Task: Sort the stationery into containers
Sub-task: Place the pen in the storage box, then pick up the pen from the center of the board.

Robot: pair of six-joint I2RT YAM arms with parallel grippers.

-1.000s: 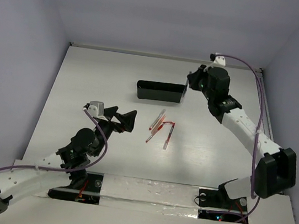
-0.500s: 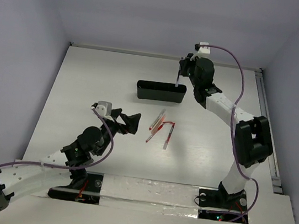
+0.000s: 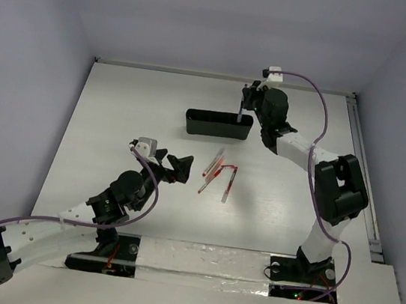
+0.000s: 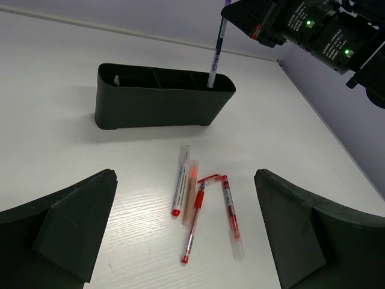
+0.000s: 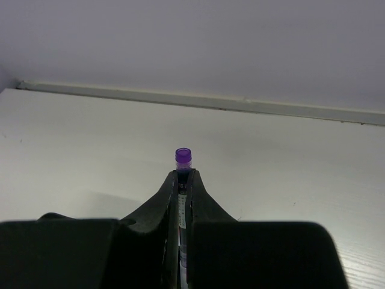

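The long black tray (image 3: 218, 125) stands at the back middle and also shows in the left wrist view (image 4: 162, 99). My right gripper (image 3: 243, 99) is shut on a purple-capped pen (image 5: 183, 158) and holds it upright. The pen's lower end (image 4: 212, 75) dips into the tray's right compartment. Several red-and-clear pens (image 3: 219, 173) lie together on the table in front of the tray (image 4: 194, 208). My left gripper (image 3: 176, 165) is open and empty, its fingers (image 4: 66, 223) spread well above the table, to the left of those pens. Scissors and eraser are not clearly in view.
A small pale thing (image 4: 116, 79) shows inside the tray's left compartment. The right arm (image 3: 316, 156) reaches across the back right. White walls close the table at the back and on both sides. A taped ledge (image 3: 203, 258) runs along the near edge.
My right arm swung left with the pen to the tray's right end and stood the pen in it. My left gripper crept right toward the loose pens.
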